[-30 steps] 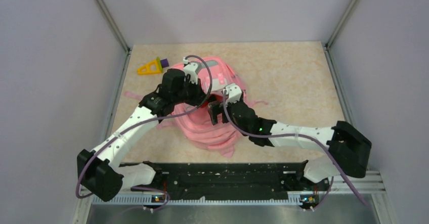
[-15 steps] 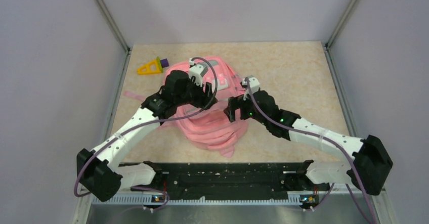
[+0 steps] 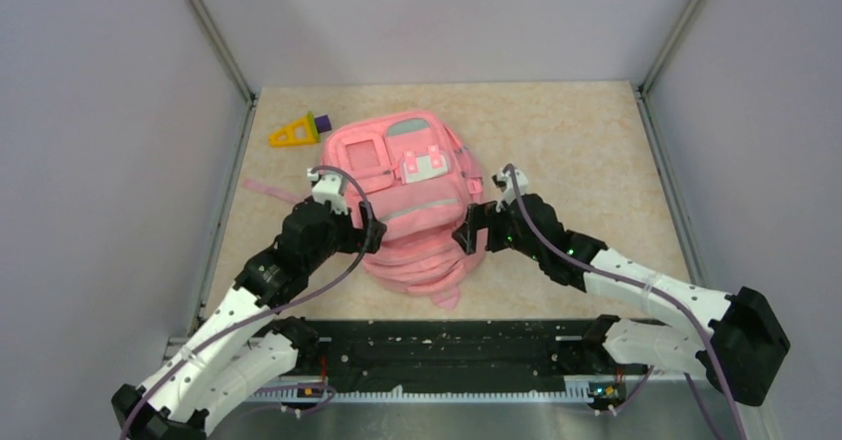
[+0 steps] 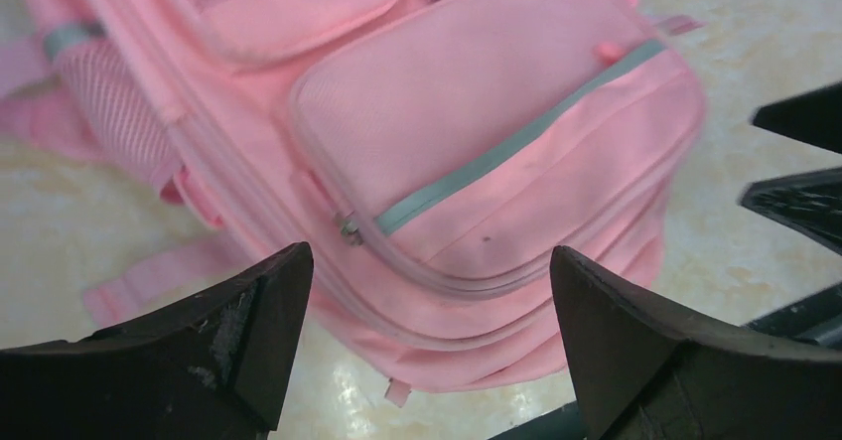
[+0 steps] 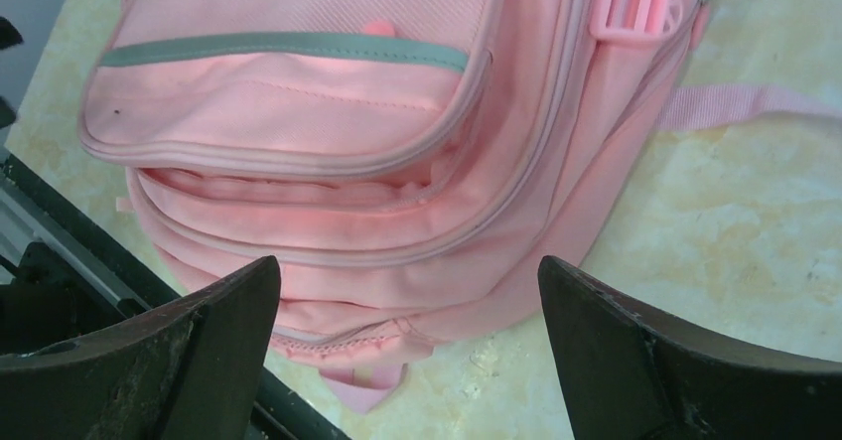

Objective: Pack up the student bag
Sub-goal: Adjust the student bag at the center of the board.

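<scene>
The student bag (image 3: 409, 197) is a pink backpack with grey-green stripes, lying flat on the table with its front pockets up and a front pocket's zipper open. My left gripper (image 3: 370, 235) is at the bag's near-left side, open and holding nothing. My right gripper (image 3: 468, 229) is at its near-right side, also open and empty. In the left wrist view the bag (image 4: 477, 142) lies beyond my left gripper (image 4: 427, 311). Past my right gripper (image 5: 409, 311), the right wrist view shows the bag's (image 5: 328, 112) lower end. A pink strap (image 3: 268, 190) trails out to the left.
A yellow triangular toy (image 3: 293, 133) with a purple block (image 3: 322, 121) lies at the far left of the table, near the left wall. A black rail (image 3: 447, 346) runs along the near edge just below the bag. Walls enclose the table on three sides.
My left gripper has opened and drawn back from above the bag to its near-left side. The right gripper has moved right, off the bag. The bag's top face is now uncovered.
</scene>
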Motion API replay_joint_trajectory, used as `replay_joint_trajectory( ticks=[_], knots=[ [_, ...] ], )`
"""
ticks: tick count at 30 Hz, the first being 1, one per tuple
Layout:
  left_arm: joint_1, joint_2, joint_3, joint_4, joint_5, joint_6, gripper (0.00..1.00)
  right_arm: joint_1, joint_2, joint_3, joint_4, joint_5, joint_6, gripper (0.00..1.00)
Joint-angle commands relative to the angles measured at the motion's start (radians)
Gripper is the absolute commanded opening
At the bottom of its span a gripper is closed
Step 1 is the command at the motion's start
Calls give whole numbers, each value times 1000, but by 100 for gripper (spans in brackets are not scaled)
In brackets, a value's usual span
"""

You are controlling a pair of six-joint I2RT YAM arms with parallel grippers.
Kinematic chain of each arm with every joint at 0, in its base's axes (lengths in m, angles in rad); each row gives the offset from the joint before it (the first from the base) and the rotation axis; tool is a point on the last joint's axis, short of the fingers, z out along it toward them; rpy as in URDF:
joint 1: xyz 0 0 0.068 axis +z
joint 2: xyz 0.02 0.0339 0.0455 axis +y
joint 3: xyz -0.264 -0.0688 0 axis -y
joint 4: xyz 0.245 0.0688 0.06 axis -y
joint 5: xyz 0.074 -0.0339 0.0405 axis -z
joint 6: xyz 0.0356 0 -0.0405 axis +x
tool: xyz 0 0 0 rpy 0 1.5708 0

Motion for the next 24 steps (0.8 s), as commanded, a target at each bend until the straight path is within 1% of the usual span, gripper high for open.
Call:
replay_joint_trajectory(
  ticks=[1, 3, 5, 8, 10, 13, 16, 19, 24],
  knots=[
    [4, -18, -98, -32, -186, -136, 93, -7, -30, -47, 94, -22, 120, 97],
    [5, -26, -119, -25, -232, -171, 93, -7, -32, -63, 101, 4, 183, 95],
    [6, -41, -142, 12, -223, -185, 93, -7, -41, -87, 130, 30, 253, 94],
    [5, -66, -177, 78, -209, -178, 92, -7, -42, -130, 221, 37, 334, 93],
    [5, -68, -186, 100, -197, -157, 88, -7, -39, -132, 263, 50, 355, 93],
    [6, -74, -193, 136, -151, -121, 77, -7, -15, -122, 314, 63, 363, 93],
    [5, -74, -201, 177, -118, -95, 67, -8, 46, -77, 313, 87, 365, 92],
    [6, -44, -199, 201, -79, -88, 65, -8, 122, -19, 261, 116, 368, 89],
    [6, 36, -204, 250, -24, -93, 60, -16, 220, 10, 332, 103, 355, 84]
  ],
)
